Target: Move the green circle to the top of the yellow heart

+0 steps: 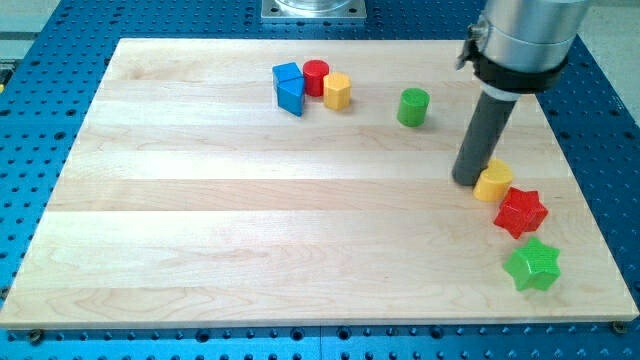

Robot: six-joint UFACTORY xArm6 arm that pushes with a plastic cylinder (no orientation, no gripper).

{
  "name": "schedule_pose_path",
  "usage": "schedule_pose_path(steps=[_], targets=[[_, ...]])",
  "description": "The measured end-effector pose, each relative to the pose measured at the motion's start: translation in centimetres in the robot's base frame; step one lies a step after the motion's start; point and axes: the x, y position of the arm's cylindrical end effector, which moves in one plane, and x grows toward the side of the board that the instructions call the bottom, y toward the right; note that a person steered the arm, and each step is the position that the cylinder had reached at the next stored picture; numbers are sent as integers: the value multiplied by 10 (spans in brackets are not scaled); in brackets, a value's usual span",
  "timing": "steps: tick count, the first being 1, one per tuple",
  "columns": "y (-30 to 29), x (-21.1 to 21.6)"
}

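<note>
The green circle (412,106) is a short green cylinder at the board's upper right. The yellow heart (493,182) lies lower, near the view's right edge. My tip (466,181) is at the end of the dark rod and rests right against the yellow heart's left side. The green circle is up and to the left of my tip, well apart from it.
A red star (521,212) touches the yellow heart's lower right, with a green star (533,265) below it. At the top, a blue block (289,88), a red cylinder (316,77) and a yellow hexagon block (337,91) cluster together. The wooden board (250,220) sits on a blue perforated table.
</note>
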Motion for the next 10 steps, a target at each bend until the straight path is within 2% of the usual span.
schedule_pose_path(steps=[1, 2, 3, 4, 5, 6, 7, 8, 9, 10], targets=[[0, -18], [-38, -47], [-134, -21], [-97, -91], [-53, -124], [-50, -149], [-36, -146], [-31, -72], [-5, -52], [-19, -100]])
